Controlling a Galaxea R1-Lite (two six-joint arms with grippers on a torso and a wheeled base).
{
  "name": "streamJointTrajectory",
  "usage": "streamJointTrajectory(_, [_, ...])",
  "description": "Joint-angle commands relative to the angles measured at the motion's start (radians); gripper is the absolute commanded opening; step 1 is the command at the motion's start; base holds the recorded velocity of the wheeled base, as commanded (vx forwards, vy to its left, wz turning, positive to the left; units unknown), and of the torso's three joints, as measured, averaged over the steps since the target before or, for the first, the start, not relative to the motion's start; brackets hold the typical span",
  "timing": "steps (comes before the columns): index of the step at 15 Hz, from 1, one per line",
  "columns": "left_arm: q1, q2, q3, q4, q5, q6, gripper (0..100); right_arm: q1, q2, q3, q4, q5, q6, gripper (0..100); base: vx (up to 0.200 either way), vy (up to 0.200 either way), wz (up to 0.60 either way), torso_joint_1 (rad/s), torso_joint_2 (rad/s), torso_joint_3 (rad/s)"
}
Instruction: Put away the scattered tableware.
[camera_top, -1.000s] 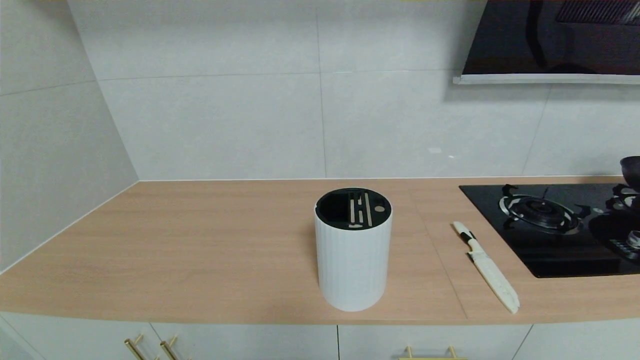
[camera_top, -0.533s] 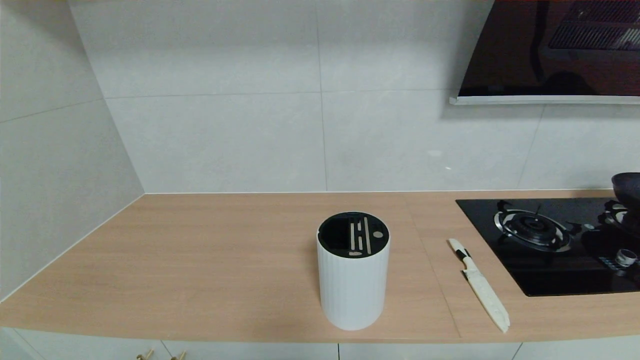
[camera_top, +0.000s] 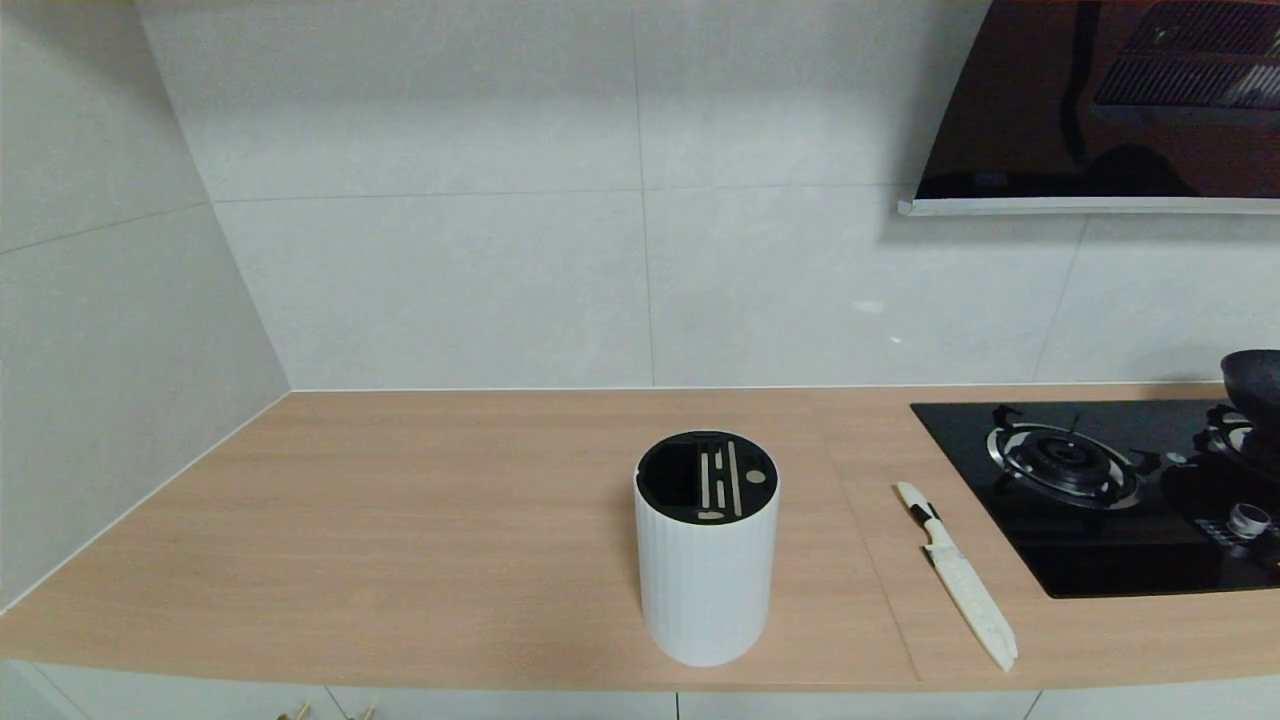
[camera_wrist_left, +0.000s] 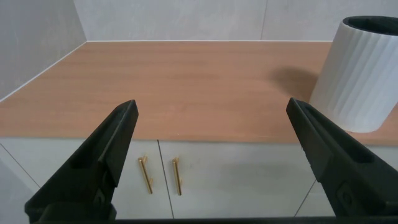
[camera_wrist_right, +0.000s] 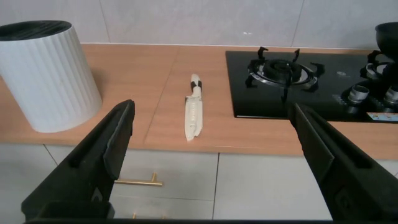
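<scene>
White ribbed holder (camera_top: 706, 560) upright near worktop (camera_top: 450, 520) front edge, black slotted top. Knife (camera_top: 955, 575) flat between holder and stove (camera_top: 1090, 545), tip at the edge. Left end effector (camera_wrist_left: 211, 109) and right end effector (camera_wrist_right: 212, 107) both spread wide, released.

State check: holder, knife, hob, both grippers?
knife holder: upright on the counter, slots empty.
knife: lying flat on the counter, to the right of the knife holder, not stowed.
hob: no flame visible.
left gripper: open, empty.
right gripper: open, empty.
</scene>
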Motion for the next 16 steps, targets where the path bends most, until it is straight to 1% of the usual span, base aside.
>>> streamJointTrajectory(1, [0.0, 0.0, 0.0, 0.0, 0.0, 0.0, 100, 0.001, 0.001, 0.0, 0.0, 0.001, -0.001, 100, 0.0, 0.0, 0.0, 0.0, 0.0, 0.0])
streamJointTrajectory(6, [0.0, 0.0, 0.0, 0.0, 0.0, 0.0, 100, 0.0, 0.001, -0.003, -0.003, -0.004, -0.007, 100, 0.0, 0.0, 0.0, 0.0, 0.0, 0.0])
streamJointTrajectory(7, [0.0, 0.0, 0.0, 0.0, 0.0, 0.0, 100, 0.001, 0.003, -0.055, -0.008, -0.004, 0.002, 100, 0.0, 0.0, 0.0, 0.0, 0.0, 0.0])
streamJointTrajectory(8, [0.0, 0.0, 0.0, 0.0, 0.0, 0.0, 100, 0.009, 0.052, -0.193, 0.001, -0.015, 0.091, 100, 0.0, 0.0, 0.0, 0.0, 0.0, 0.0])
streamJointTrajectory(9, [0.0, 0.0, 0.0, 0.0, 0.0, 0.0, 100, 0.009, 0.106, -0.262, 0.003, -0.002, 0.158, 100, 0.0, 0.0, 0.0, 0.0, 0.0, 0.0])
streamJointTrajectory(10, [0.0, 0.0, 0.0, 0.0, 0.0, 0.0, 100, 0.026, 0.168, -0.295, 0.004, 0.025, 0.162, 100, 0.0, 0.0, 0.0, 0.0, 0.0, 0.0])
streamJointTrajectory(12, [0.0, 0.0, 0.0, 0.0, 0.0, -0.002, 100, 0.09, 0.285, -0.322, -0.003, 0.117, 0.162, 100, 0.0, 0.0, 0.0, 0.0, 0.0, 0.0])
streamJointTrajectory(13, [0.0, 0.0, 0.0, 0.0, 0.0, 0.0, 100, 0.104, 0.351, -0.348, -0.008, 0.148, 0.162, 100, 0.0, 0.0, 0.0, 0.0, 0.0, 0.0])
streamJointTrajectory(14, [0.0, 0.0, 0.0, 0.0, 0.0, 0.0, 100, 0.107, 0.488, -0.408, -0.023, 0.166, 0.162, 100, 0.0, 0.0, 0.0, 0.0, 0.0, 0.0])
streamJointTrajectory(16, [0.0, 0.0, 0.0, 0.0, 0.0, 0.0, 100, 0.11, 0.678, -0.48, -0.045, 0.173, 0.157, 100, 0.0, 0.0, 0.0, 0.0, 0.0, 0.0])
